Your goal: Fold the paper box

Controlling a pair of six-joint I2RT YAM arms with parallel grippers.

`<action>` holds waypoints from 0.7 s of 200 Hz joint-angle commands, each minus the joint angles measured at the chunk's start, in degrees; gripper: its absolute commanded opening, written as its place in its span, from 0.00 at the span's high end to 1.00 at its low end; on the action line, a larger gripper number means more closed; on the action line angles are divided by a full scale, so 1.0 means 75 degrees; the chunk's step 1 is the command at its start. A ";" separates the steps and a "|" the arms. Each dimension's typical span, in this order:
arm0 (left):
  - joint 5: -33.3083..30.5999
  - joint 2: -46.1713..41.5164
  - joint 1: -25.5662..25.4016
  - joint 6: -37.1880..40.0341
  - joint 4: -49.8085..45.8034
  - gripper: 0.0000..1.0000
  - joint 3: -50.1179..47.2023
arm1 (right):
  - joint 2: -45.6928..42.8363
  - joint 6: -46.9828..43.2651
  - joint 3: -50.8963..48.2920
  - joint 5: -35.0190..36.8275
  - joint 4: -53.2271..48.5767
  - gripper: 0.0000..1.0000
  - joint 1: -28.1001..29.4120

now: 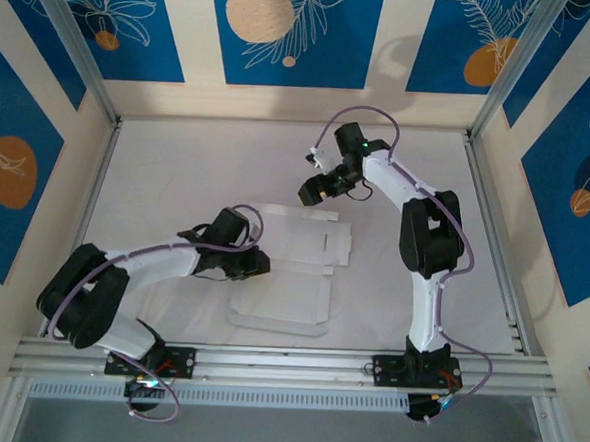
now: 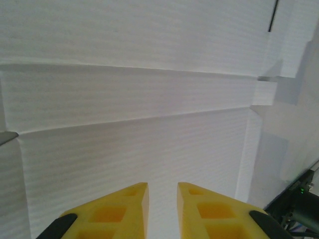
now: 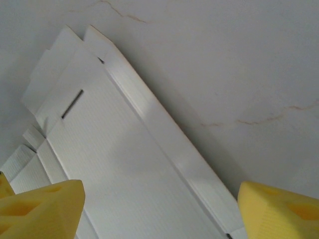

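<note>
The paper box (image 1: 289,281) lies unfolded and flat on the white table, white face up, its creases, flaps and a slot showing. My left gripper (image 1: 261,264) is low at the box's left edge. In the left wrist view its yellow fingertips (image 2: 163,186) stand a narrow gap apart, with nothing seen between them and the ribbed card (image 2: 139,124) just beyond. My right gripper (image 1: 313,189) hovers over the box's far edge. In the right wrist view its jaws (image 3: 160,189) stand wide open above a long edge flap of the card (image 3: 114,164).
The white table (image 1: 178,174) is fenced by an aluminium frame, with a rail (image 1: 296,361) along the near edge and posts at the back corners. Blue-patterned walls close in the sides. Bare tabletop (image 3: 224,59) lies beyond the box's far edge.
</note>
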 commanded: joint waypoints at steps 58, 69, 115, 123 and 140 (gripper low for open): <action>-0.0622 0.0957 0.0036 0.0407 -0.0221 0.79 0.0246 | 0.1465 -0.0604 0.1314 -0.0945 -0.0487 0.14 -0.0153; -0.0753 0.1024 0.0087 0.0437 -0.0309 0.80 0.0278 | 0.1688 -0.0574 0.1609 -0.0966 -0.0712 0.14 -0.0165; -0.1175 0.1403 0.0181 0.0547 -0.0548 0.81 0.0528 | 0.1849 -0.0248 0.1770 -0.1776 -0.0905 0.14 -0.0373; -0.1279 0.1449 0.0176 0.0608 -0.0610 0.81 0.0590 | 0.1934 -0.0056 0.1834 -0.1626 -0.0944 0.13 -0.0409; -0.1441 0.1462 0.0202 0.0672 -0.0747 0.82 0.0609 | 0.2105 0.0180 0.2002 -0.1629 -0.1104 0.12 -0.0511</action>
